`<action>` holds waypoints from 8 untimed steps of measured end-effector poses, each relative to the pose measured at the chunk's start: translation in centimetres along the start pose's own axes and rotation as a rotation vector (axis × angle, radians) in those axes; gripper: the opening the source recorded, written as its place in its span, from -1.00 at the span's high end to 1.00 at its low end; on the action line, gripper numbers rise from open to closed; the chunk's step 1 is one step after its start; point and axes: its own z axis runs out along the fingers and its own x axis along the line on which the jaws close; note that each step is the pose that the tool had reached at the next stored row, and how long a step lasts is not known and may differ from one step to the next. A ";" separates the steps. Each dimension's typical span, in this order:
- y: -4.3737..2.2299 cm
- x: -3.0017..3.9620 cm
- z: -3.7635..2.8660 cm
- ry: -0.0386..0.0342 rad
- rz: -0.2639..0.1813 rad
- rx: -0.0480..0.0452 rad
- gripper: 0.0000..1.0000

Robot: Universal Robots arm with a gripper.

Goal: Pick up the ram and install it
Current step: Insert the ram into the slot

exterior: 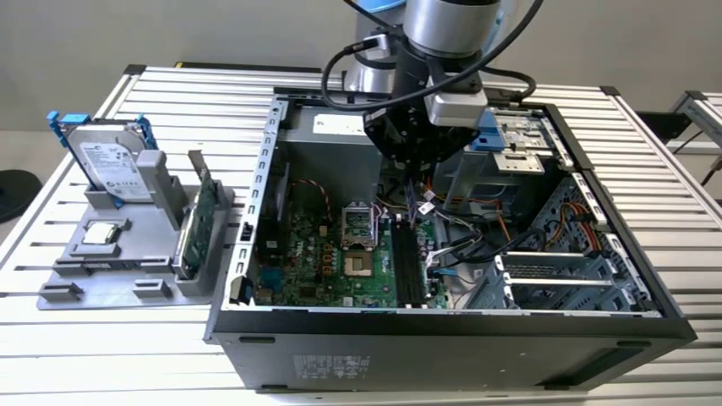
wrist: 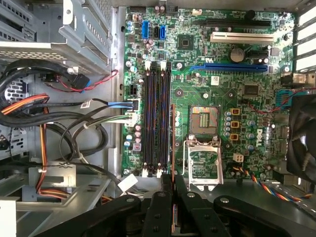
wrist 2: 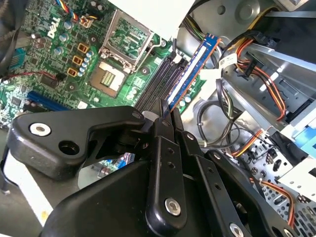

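The ram (wrist 2: 193,69) was pinched edge-on between the claw's fingertips (wrist 2: 165,111), held above the motherboard (wrist 2: 49,79) inside the open PC case (exterior: 451,326). In the second wrist view it showed as a long blue-edged stick running out from the gripper (wrist 2: 168,109), sitting right over the black memory slots (wrist: 155,123) but not pushed in. In the first wrist view it was just a thin orange-looking edge (wrist: 173,143) beside those slots, with the CPU socket (wrist: 203,121) just past it. Off on the exterior view's left, a hard drive (exterior: 111,161) and a green card (exterior: 201,228) stood in a grey holder (exterior: 101,271) on the slatted table (exterior: 68,355).
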 end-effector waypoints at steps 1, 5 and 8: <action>0.00 0.00 0.02 0.0000 0.000 -0.0001 1.00; 0.01 0.01 0.05 0.0005 0.000 -0.0001 1.00; 0.03 0.24 0.53 0.0004 0.005 -0.0001 1.00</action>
